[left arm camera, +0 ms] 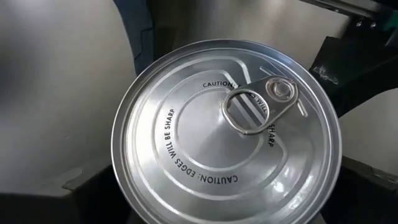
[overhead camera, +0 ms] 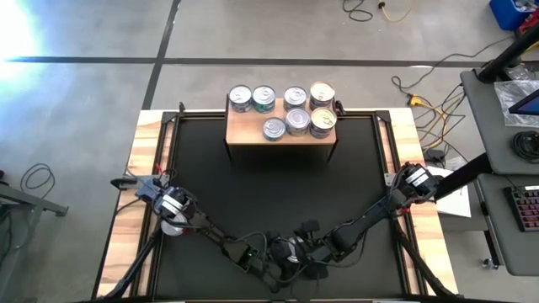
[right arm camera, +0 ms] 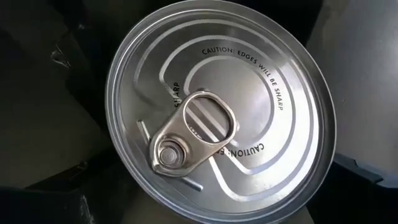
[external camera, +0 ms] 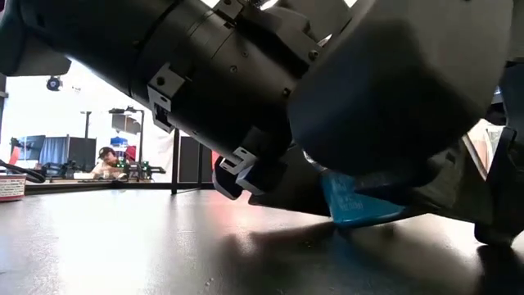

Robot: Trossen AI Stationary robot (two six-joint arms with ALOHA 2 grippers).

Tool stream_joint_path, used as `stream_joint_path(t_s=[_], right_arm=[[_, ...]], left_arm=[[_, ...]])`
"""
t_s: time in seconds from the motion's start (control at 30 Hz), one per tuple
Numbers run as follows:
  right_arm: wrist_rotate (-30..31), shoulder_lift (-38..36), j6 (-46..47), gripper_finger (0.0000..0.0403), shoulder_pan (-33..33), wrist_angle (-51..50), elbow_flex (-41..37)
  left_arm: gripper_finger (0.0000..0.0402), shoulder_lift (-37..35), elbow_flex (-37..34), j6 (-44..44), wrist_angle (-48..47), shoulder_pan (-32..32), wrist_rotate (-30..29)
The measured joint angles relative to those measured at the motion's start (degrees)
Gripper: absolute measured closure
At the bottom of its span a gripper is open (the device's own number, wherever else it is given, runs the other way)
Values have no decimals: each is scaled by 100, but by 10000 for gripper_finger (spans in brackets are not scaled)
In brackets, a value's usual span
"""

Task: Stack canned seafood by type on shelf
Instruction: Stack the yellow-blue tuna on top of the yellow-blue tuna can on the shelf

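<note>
Both arms are dark, near black, built of rounded tube sections joined by thicker housings. The left arm (overhead camera: 198,220) and right arm (overhead camera: 370,216) each have a pale grey-and-white outer block wrapped in thin black cables. A tangle of black wires lies where the two grippers meet. Seen from table height, one arm's casing (external camera: 246,74) has small screws, ridged square clips and a blue plastic part (external camera: 356,201)
</note>
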Motion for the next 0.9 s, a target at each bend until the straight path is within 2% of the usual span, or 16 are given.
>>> stream_joint_path(t_s=[0.2, 0.33, 0.43, 0.53, 0.67, 0.8, 0.9], right_arm=[[39, -252, 20, 30, 65, -315, 164], [-54, -522, 225, 30, 59, -953, 431], [-321, -835, 401, 30, 75, -1160, 746], [-364, -1176, 579, 31, 113, -1360, 1051], [259, -1585, 1323, 31, 47, -1649, 1243], [1164, -2192, 2018, 31, 118, -1619, 1407], [1832, -2586, 2217, 31, 216, -1579, 1427]], left_arm=[[33, -190, 21, -224, -275, -160, -247], [33, -571, 46, -154, -1165, -211, -332], [33, -905, -28, -21, -2107, -227, -306], [33, -1367, -28, 89, -2640, -180, -173], [33, -2215, 7, 112, -3419, -266, -206], [33, -2880, -61, 152, -4395, -395, -494], [33, -3489, -64, 352, -4787, -385, -645]])
